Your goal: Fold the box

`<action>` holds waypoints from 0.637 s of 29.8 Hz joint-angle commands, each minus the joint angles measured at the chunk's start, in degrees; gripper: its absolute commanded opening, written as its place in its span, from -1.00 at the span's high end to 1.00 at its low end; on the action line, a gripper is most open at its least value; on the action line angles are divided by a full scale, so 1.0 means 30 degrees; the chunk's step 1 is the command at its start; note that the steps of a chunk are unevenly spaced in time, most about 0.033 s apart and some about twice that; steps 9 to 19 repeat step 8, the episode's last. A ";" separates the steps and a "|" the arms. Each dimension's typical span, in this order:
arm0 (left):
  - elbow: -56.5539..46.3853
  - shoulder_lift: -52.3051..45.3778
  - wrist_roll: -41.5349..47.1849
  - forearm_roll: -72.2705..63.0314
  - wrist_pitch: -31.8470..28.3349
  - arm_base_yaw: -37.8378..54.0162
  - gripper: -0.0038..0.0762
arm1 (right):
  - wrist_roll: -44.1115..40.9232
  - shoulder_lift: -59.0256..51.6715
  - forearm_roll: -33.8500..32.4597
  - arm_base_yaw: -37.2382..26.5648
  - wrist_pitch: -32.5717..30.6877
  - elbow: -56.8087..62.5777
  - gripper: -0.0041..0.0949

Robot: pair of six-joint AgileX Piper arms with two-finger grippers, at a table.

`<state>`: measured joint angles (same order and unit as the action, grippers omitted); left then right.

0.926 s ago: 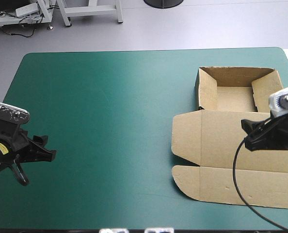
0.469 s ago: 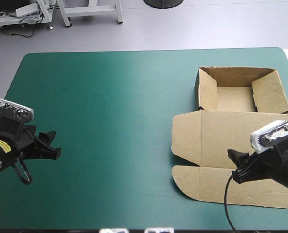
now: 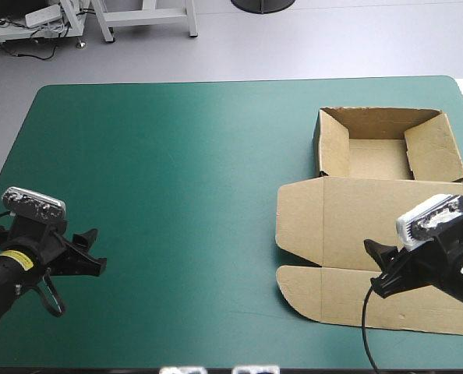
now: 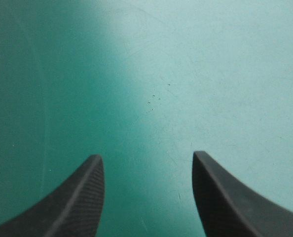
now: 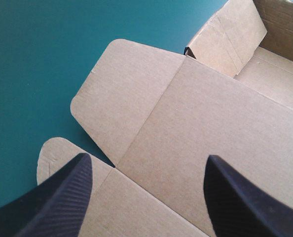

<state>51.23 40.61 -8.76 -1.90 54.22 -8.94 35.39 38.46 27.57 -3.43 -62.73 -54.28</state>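
Grey floor (image 3: 309, 47) (beyond teal-green cover (image 3: 177, 195))

Lab, teal-green covered table (image 3: 177, 156), grey floor (image 3: 309, 47), white frame legs (image 3: 191, 22) and cables (image 3: 17, 43) seen beyond its far edge

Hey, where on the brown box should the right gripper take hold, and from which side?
On the box, likely the flat lid's front flap, approached low from the table's near edge. The sheet lies flat on the teal-green cover, so that free outer edge offers the readiest lip. The right gripper hangs above it, jaws open.
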 commanded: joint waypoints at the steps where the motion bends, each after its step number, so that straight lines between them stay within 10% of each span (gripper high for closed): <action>1: 0.0431 -0.0062 0.0050 -0.0242 -0.1411 0.0044 -0.06 | -0.0567 0.0027 -0.1002 0.1144 0.1153 -0.0372 -0.29; 19: 0.0356 -0.0062 0.0050 -0.0304 -0.1548 0.0044 -0.06 | -0.1467 0.0027 -0.2142 0.2099 0.1690 -0.0301 -0.29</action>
